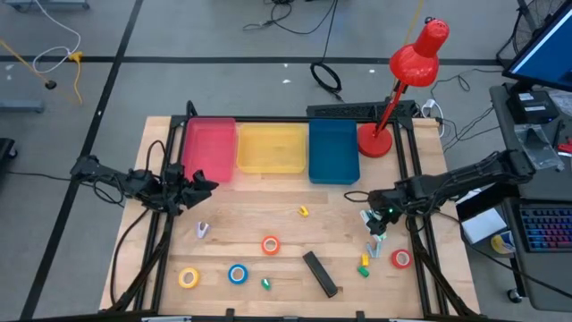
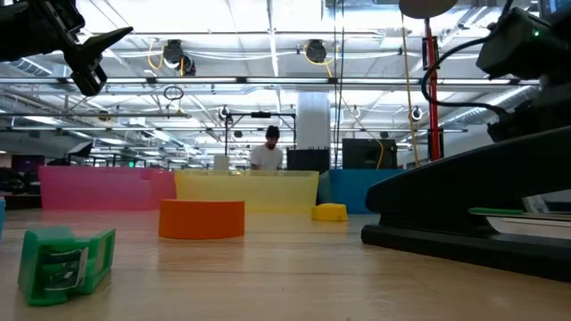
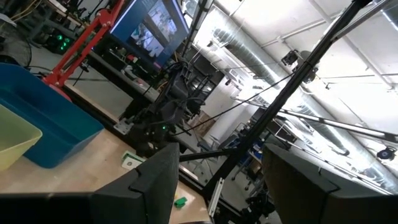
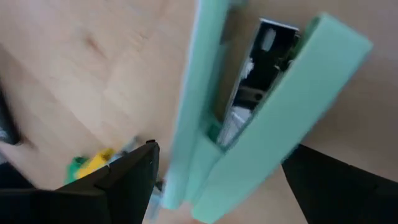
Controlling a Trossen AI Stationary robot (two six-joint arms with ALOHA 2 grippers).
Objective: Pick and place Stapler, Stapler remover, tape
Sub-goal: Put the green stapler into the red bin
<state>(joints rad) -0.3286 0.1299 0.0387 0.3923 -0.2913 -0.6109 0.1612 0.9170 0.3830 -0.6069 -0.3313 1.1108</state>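
A mint-green stapler [image 4: 261, 106] lies on the wood at the table's right, its two arms spread apart. My right gripper [image 1: 376, 224] hangs over it, open, slanting down, one finger [image 4: 127, 177] on each side of its hinge end. A black stapler [image 1: 320, 273] lies at the near middle. Orange [image 1: 270, 244], blue [image 1: 237, 274], yellow [image 1: 188, 278] and red [image 1: 401, 258] tape rolls lie flat. Staple removers lie about: yellow [image 1: 304, 211], pale [image 1: 203, 231], green [image 1: 265, 283]. My left gripper [image 1: 202, 186] waits open above the table's left side, holding nothing.
Pink [image 1: 209, 148], yellow [image 1: 272, 148] and blue [image 1: 333, 150] bins stand in a row along the far edge, with a red desk lamp [image 1: 407, 80] at the far right. A green and a yellow remover [image 1: 364, 264] lie just near of the right gripper. A person shows far behind the table [image 2: 268, 152].
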